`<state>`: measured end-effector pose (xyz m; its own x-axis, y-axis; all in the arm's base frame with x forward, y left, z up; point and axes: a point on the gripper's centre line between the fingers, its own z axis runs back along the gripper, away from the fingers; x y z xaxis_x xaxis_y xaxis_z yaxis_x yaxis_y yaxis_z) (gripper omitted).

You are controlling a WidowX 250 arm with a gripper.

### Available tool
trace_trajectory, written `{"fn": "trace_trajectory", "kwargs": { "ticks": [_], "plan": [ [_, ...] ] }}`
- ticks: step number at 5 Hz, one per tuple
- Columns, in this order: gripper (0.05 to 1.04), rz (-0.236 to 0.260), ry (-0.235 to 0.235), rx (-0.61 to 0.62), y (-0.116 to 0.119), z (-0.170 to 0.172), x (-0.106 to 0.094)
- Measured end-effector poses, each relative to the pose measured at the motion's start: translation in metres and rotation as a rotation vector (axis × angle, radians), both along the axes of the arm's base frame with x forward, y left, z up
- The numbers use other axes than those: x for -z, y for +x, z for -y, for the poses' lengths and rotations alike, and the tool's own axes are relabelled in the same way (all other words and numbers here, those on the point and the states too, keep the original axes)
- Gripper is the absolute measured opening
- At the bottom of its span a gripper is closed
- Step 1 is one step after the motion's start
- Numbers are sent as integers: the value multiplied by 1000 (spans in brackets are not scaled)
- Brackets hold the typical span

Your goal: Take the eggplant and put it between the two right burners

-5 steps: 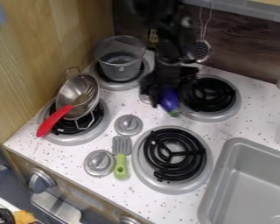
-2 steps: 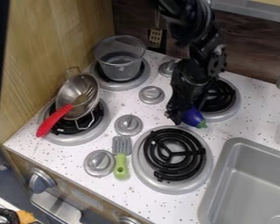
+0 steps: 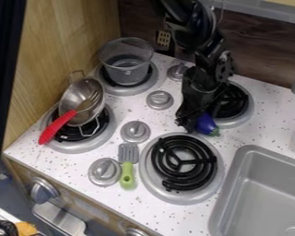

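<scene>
two right burners lie near the gripper (image 3: pixel 187 120), the far burner (image 3: pixel 244 110) partly hidden behind it and the near burner (image 3: pixel 182 197) just to its front. the eggplant (image 3: pixel 204 123) is right at the gripper's lower end, purple body against it, green tip pointing away, between those burners. from where i stand, i can't tell how far open the gripper is, or whether it grips the eggplant.
</scene>
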<state>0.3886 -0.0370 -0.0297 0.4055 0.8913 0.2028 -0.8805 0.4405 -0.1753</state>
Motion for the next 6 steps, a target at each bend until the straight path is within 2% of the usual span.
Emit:
{"fn": "trace_trajectory", "kwargs": {
  "ticks": [1, 2, 4, 6],
  "plan": [
    [834, 17, 11, 27, 1, -2, 1],
    [992, 8, 2, 29, 0, -6, 2],
    [995, -49, 82, 46, -7, -3, -1],
    [996, -57, 117, 42, 0, -2, -25]
  ]
}}
